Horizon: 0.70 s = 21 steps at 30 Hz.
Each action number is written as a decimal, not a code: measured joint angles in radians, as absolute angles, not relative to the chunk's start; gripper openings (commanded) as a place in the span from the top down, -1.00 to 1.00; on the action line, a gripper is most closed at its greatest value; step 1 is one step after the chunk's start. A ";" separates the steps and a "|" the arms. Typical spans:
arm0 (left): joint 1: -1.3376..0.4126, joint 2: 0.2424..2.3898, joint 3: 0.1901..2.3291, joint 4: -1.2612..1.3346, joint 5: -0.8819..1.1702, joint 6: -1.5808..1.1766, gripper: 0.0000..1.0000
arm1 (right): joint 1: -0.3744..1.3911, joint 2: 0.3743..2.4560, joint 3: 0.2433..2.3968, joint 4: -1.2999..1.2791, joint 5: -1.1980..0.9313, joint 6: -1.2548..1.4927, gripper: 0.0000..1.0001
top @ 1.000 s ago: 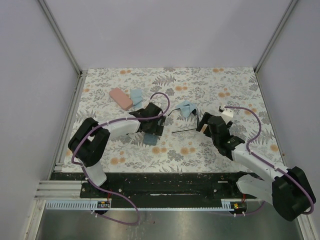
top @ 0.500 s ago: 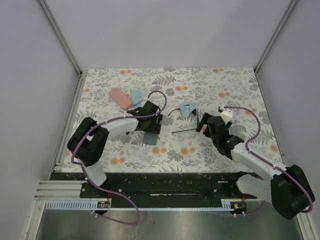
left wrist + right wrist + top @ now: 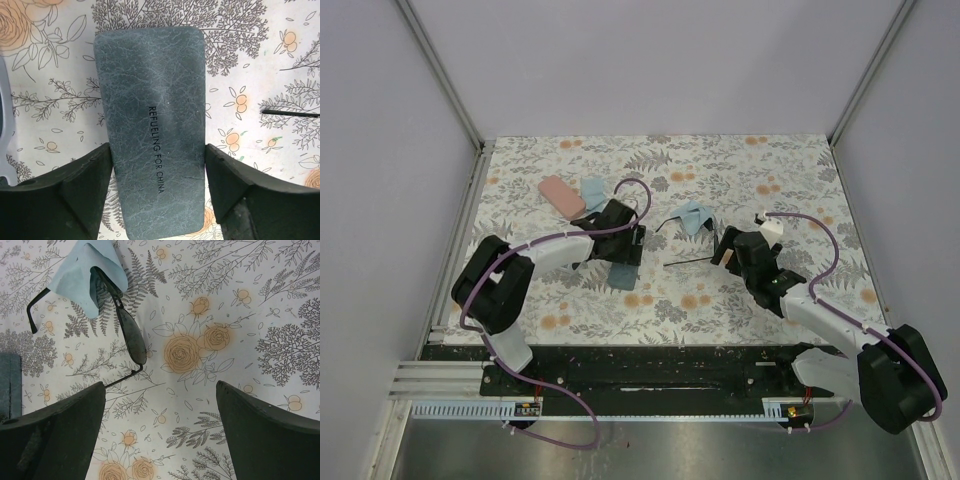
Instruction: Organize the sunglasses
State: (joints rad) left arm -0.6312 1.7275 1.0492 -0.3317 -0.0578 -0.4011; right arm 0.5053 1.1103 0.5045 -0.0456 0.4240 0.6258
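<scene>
1. The black-framed sunglasses (image 3: 131,335) lie unfolded on the flowered table (image 3: 250,300), about mid-table between my two grippers and nearer the right one.
2. In the right wrist view their front runs as the long axis from upper left down to lower right. One dark lens shows, and the upper end goes under a light blue cloth (image 3: 82,275).
3. One temple leaves the lower end of the front and points down-left. The other comes out from under the cloth on its left side and ends in a bent tip.
4. My right gripper (image 3: 160,385) is spread as wide as it goes and holds nothing, with only table between the fingers. The near temple runs on behind one fingertip, and I cannot tell whether they touch.
5. My left gripper (image 3: 159,145) straddles the grey-blue case (image 3: 152,100), which lies flat with its long axis pointing straight ahead of me. The case fills the wide gap, with one finger against each long side. I cannot tell whether I am squeezing it or only flanking it.
6. A pale curved strip (image 3: 4,125) is cut off at the left edge of the left wrist view. It is too partial to identify.
7. From above, my right gripper covers the lens end of the sunglasses.
8. The pink case (image 3: 561,196) and a second cloth (image 3: 592,190) lie far left, well apart from them.
</scene>
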 measured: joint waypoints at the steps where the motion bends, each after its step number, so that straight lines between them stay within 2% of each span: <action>1: -0.628 1.725 1.049 -0.330 -0.054 -0.401 -0.36 | 0.504 1.110 0.505 -0.041 0.424 0.626 -0.99; 3: -0.625 1.723 1.049 -0.327 -0.049 -0.401 -0.40 | 0.503 1.110 0.505 -0.029 0.424 0.626 -0.99; 5: -0.622 1.723 1.049 -0.327 -0.047 -0.401 -0.63 | 0.503 1.110 0.505 -0.022 0.424 0.625 -0.99; 6: -0.622 1.723 1.049 -0.327 -0.046 -0.400 -0.69 | 0.503 1.110 0.505 -0.020 0.424 0.625 -0.99; 8: -0.621 1.723 1.049 -0.325 -0.043 -0.400 -0.69 | 0.503 1.110 0.505 -0.019 0.424 0.626 -0.99; 12: -0.620 1.723 1.049 -0.320 -0.040 -0.401 -0.53 | 0.501 1.110 0.505 -0.019 0.421 0.625 -0.99; 15: -0.620 1.723 1.049 -0.320 -0.041 -0.400 -0.63 | 0.501 1.110 0.505 -0.019 0.419 0.625 -0.99; 21: -0.620 1.724 1.049 -0.320 -0.040 -0.399 -0.61 | 0.500 1.110 0.505 -0.019 0.417 0.625 -0.99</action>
State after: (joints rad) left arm -0.6201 1.7241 1.0492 -0.3202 -0.0402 -0.3992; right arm 0.5003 1.1103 0.5045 -0.0189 0.4171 0.6254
